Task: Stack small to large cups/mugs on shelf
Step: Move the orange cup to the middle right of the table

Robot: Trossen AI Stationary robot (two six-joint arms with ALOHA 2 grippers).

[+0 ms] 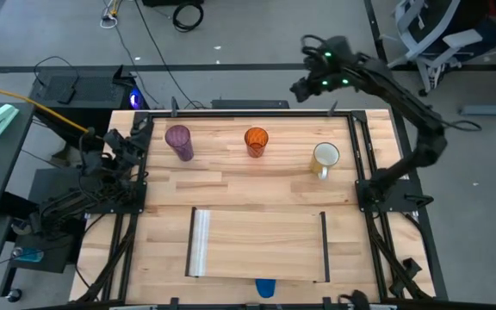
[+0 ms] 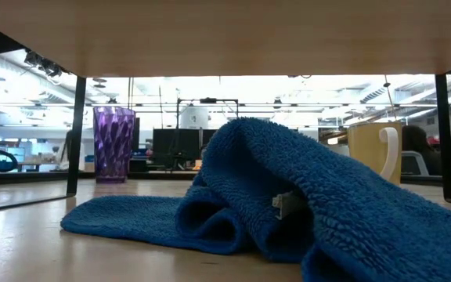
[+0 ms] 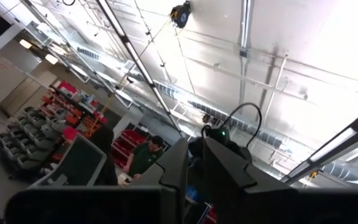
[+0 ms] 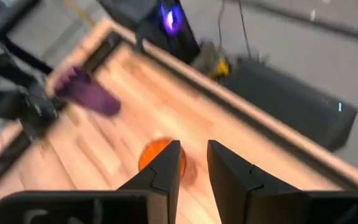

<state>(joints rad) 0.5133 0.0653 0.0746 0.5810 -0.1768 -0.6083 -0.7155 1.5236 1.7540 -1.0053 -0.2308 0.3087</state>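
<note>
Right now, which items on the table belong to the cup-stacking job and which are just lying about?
For the job:
- purple tumbler
- orange tumbler
- yellow mug
- shelf board

Lying about:
- blue towel, under the shelf board at the table's near edge
</note>
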